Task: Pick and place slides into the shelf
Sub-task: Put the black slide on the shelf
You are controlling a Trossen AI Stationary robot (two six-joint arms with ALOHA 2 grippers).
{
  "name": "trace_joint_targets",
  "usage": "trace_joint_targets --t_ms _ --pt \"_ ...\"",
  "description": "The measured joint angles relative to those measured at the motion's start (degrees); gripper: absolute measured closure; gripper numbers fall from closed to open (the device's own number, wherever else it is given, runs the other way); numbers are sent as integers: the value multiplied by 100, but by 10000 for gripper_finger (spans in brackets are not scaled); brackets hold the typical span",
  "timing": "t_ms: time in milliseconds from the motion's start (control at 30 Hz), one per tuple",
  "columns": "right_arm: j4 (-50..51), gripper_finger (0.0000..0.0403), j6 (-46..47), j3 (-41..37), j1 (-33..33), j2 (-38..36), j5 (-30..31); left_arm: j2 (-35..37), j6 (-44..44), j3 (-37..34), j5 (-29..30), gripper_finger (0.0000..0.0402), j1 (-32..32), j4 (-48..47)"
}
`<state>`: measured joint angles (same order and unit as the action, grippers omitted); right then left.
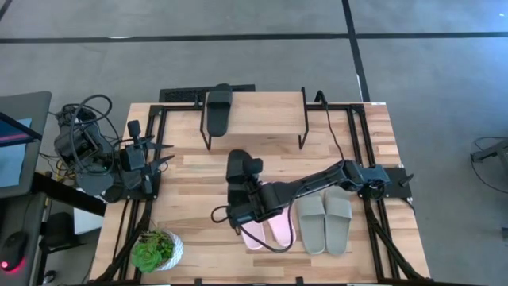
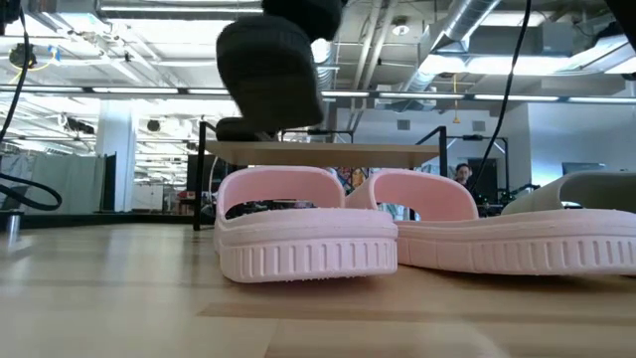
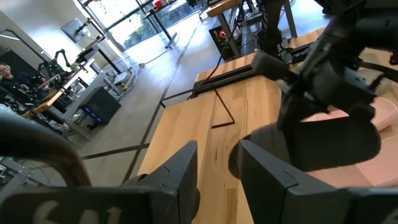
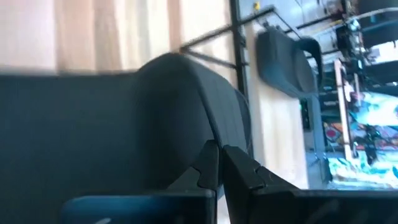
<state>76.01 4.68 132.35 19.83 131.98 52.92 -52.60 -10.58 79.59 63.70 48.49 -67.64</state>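
One black slide (image 1: 240, 168) hangs lifted over the table's middle in my right gripper (image 1: 242, 202); it shows high up in the low view (image 2: 270, 70) and fills the right wrist view (image 4: 124, 124). The other black slide (image 1: 218, 107) lies on the shelf (image 1: 270, 99) at the far edge, on its left part. The pink pair (image 1: 266, 230) and the grey-green pair (image 1: 325, 222) rest on their soles near the near edge. My left gripper (image 3: 217, 174) waits open at the table's left side. My right gripper is shut on the black slide nearer its far end, the two fingers (image 4: 239, 171) pinching a thin rim of it. The arm reaches in level from the table's right. The slide is lifted clear of the table, above the pink pair, its length pointing toward the shelf.
A small potted plant (image 1: 156, 250) stands at the near left corner. The shelf's right part (image 1: 278, 103) is bare plank. Black metal frames run along the table's left (image 1: 151, 159) and right (image 1: 373, 159) sides. Bare wood lies between the shelf and the slides.
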Motion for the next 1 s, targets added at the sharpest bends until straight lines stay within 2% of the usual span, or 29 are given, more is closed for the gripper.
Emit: trace_joint_targets --t_ms 500,800,1000 --pt "667 403 374 0 -244 -485 591 0 -3 2 -2 297 1 -1" --pt "558 403 -164 0 -927 -490 583 0 -1 2 -2 297 0 -7" --pt "109 403 -703 0 -1338 -490 485 0 -1 2 -2 297 2 -113"
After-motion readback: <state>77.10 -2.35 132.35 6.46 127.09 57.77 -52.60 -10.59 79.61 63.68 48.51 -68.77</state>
